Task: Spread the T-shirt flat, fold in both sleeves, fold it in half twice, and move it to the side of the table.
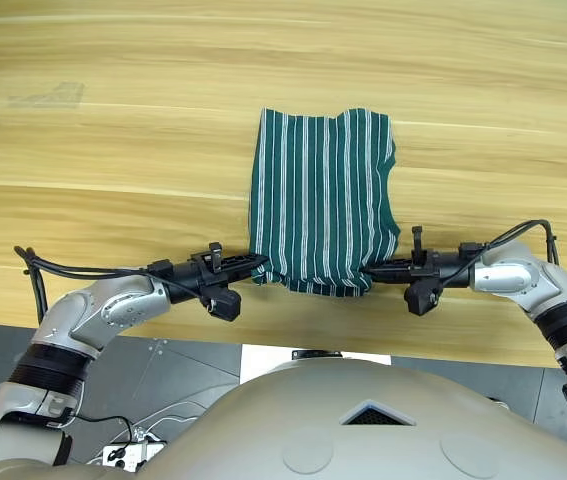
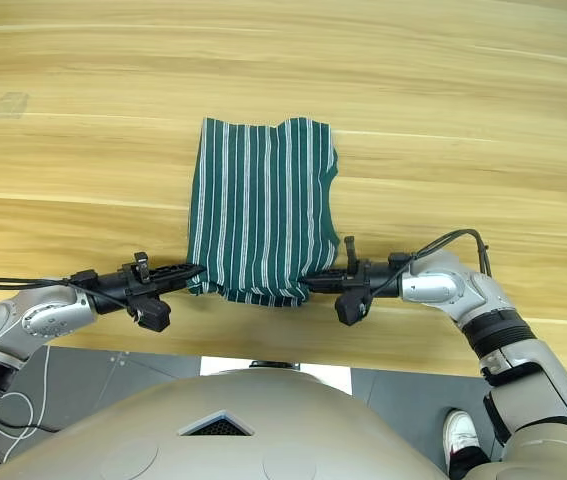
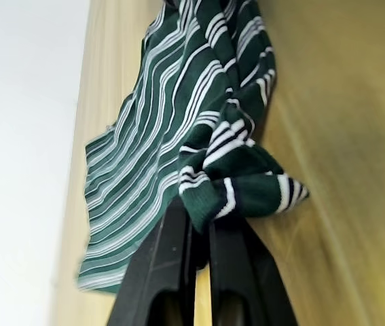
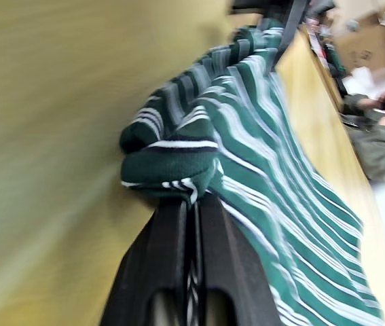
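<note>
A green T-shirt (image 1: 323, 195) with white stripes lies folded into a narrow panel on the wooden table (image 1: 113, 150), its near hem lifted off the surface. My left gripper (image 1: 259, 263) is shut on the near left corner of the T-shirt (image 3: 236, 193). My right gripper (image 1: 371, 268) is shut on the near right corner of the T-shirt (image 4: 178, 170). Both grippers hold the hem near the table's front edge, facing each other across the cloth. The far end of the shirt rests flat on the table.
Bare wood stretches to the left, right and far side of the shirt. The table's front edge (image 1: 163, 332) runs just below my grippers, with grey floor (image 1: 173, 370) and cables beneath. A person sits beyond the table in the right wrist view (image 4: 382, 136).
</note>
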You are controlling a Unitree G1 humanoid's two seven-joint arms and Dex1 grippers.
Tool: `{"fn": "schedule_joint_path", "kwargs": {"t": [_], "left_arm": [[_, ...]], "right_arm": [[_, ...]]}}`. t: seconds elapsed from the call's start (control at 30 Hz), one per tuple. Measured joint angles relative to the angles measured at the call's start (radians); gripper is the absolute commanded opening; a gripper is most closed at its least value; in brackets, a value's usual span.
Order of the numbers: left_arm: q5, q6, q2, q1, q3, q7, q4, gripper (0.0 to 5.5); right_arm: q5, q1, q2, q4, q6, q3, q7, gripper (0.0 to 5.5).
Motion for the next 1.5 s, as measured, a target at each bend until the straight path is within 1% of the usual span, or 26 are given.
{"fn": "schedule_joint_path", "kwargs": {"t": [0.07,0.1,0.17,0.23,0.3,0.37,0.43,0.53,0.57,0.67,0.83,0.97,1.03,1.13,1.23,1.33,1.4,1.5], "left_arm": [[-0.087,0.066,0.007,0.020,0.010,-0.055,-0.018,0.08],[-0.157,0.133,0.021,0.040,0.020,-0.106,-0.039,0.08],[-0.261,0.224,0.049,0.066,0.049,-0.177,-0.101,0.08],[-0.416,0.344,0.110,0.113,0.096,-0.269,-0.219,0.08],[-0.522,0.436,0.149,0.160,0.134,-0.336,-0.315,0.08],[-0.592,0.502,0.183,0.212,0.174,-0.386,-0.387,0.08],[-0.661,0.563,0.218,0.278,0.238,-0.430,-0.467,0.08],[-0.793,0.648,0.242,0.399,0.368,-0.483,-0.634,0.08],[-0.815,0.670,0.244,0.447,0.409,-0.506,-0.689,0.08],[-0.826,0.698,0.237,0.571,0.477,-0.557,-0.771,0.08],[-0.844,0.751,0.179,0.689,0.506,-0.589,-0.901,0.08],[-0.836,0.779,0.147,0.710,0.487,-0.601,-0.912,0.08],[-0.843,0.814,0.121,0.631,0.478,-0.570,-0.892,0.08],[-0.823,0.892,0.039,0.411,0.431,-0.455,-0.771,0.08],[-0.763,0.915,-0.014,0.298,0.390,-0.394,-0.671,0.08],[-0.756,0.924,-0.076,0.228,0.368,-0.357,-0.590,0.08],[-0.739,0.929,-0.095,0.208,0.358,-0.346,-0.546,0.08],[-0.654,0.898,-0.100,0.214,0.310,-0.348,-0.485,0.08]], "right_arm": [[0.127,-0.002,0.000,-0.054,0.090,0.000,0.053,0.00],[0.253,-0.001,-0.003,-0.110,0.196,-0.001,0.113,0.00],[0.428,0.004,-0.024,-0.194,0.366,-0.009,0.211,0.00],[0.601,0.020,-0.070,-0.275,0.560,-0.053,0.313,0.00],[0.698,0.029,-0.095,-0.336,0.688,-0.096,0.367,0.00],[0.749,0.049,-0.099,-0.387,0.779,-0.130,0.399,0.00],[0.765,0.076,-0.099,-0.428,0.842,-0.156,0.422,0.00],[0.777,0.130,-0.118,-0.483,0.912,-0.211,0.452,0.00],[0.788,0.154,-0.129,-0.507,0.939,-0.234,0.464,0.00],[0.831,0.235,-0.145,-0.599,1.001,-0.280,0.491,0.00],[0.854,0.361,-0.170,-0.743,1.081,-0.324,0.515,0.00],[0.969,0.383,-0.171,-0.862,1.158,-0.410,0.499,0.00],[0.951,0.356,-0.129,-0.865,1.169,-0.426,0.456,0.00],[0.764,0.246,-0.008,-0.767,1.141,-0.383,0.333,0.00],[0.677,0.182,0.070,-0.689,1.116,-0.381,0.269,0.00],[0.586,0.136,0.135,-0.590,1.086,-0.363,0.230,0.00],[0.539,0.119,0.164,-0.548,1.068,-0.343,0.224,0.00],[0.466,0.102,0.187,-0.505,1.060,-0.311,0.207,0.00]]}}
